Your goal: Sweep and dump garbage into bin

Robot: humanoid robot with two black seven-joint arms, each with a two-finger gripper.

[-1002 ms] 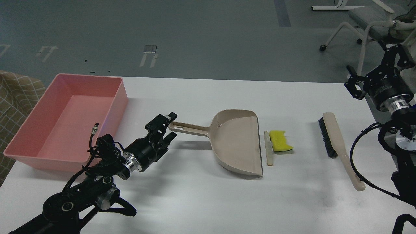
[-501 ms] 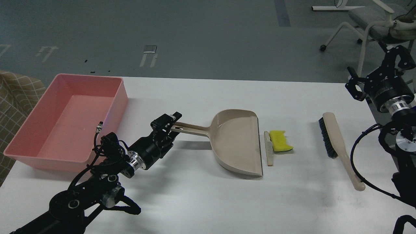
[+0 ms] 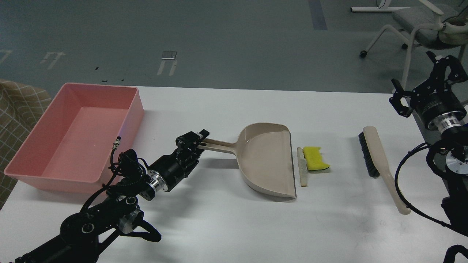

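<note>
The yellow sponge piece [image 3: 315, 158] and the thin pale stick [image 3: 301, 167] lie side by side on the white table, just right of the open mouth of the beige dustpan [image 3: 268, 160]. The pink bin [image 3: 136, 113] stands at the far left and looks empty. My left gripper [image 3: 195, 142] is open, its jaws on either side of the end of the dustpan's handle, which points left. My right gripper [image 3: 420, 82] is open and empty, raised at the table's right edge, above and right of the brush.
A beige brush with black bristles [image 3: 380, 164] lies on the table to the right of the sponge, its handle toward the front. A chair [image 3: 420, 25] stands on the floor behind the right arm. A checked cloth [image 3: 18, 106] shows left of the bin.
My left gripper has moved right along the table and now covers the end of the dustpan handle. My right gripper has barely moved. The dustpan and garbage have not moved.
</note>
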